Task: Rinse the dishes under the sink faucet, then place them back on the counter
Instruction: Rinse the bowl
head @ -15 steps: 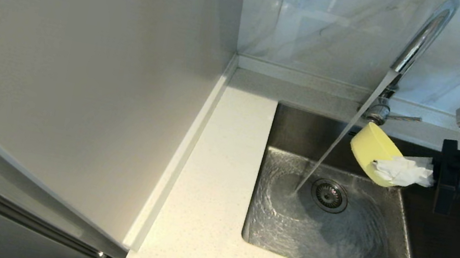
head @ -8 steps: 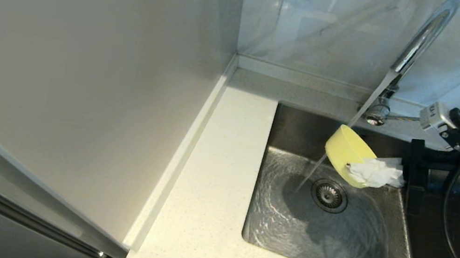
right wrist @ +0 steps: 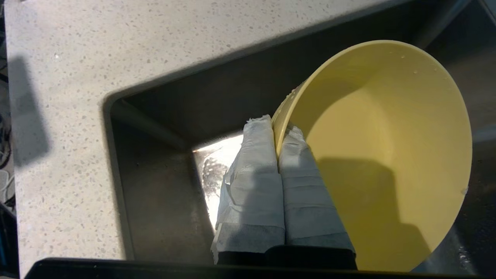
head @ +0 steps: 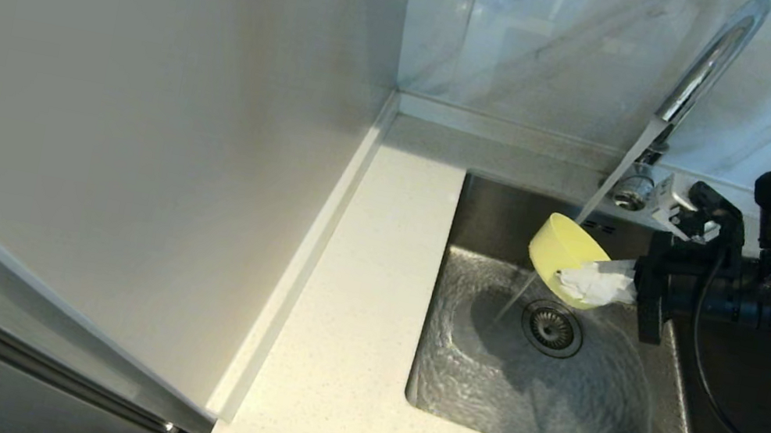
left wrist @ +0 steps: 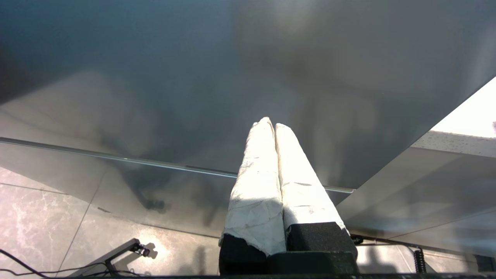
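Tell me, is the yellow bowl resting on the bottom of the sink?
No: the right tool holds the yellow bowl by its rim, above the sink floor.

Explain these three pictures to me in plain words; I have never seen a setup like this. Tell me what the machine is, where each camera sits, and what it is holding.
This is a two-armed robot at a kitchen sink. The wide picture comes from a camera on its head, looking down. The other two come from cameras on its wrists, behind the fingers.

In the head view, the right gripper, its fingers wrapped in white padding, is shut on the rim of a pale yellow bowl. It holds the bowl tilted over the sink, beside the water running from the chrome faucet. Speckled counter surrounds the basin.

The right wrist view shows that pinch up close: one finger inside the bowl, one outside.

The left gripper is shut, holds nothing and is parked away from the sink.
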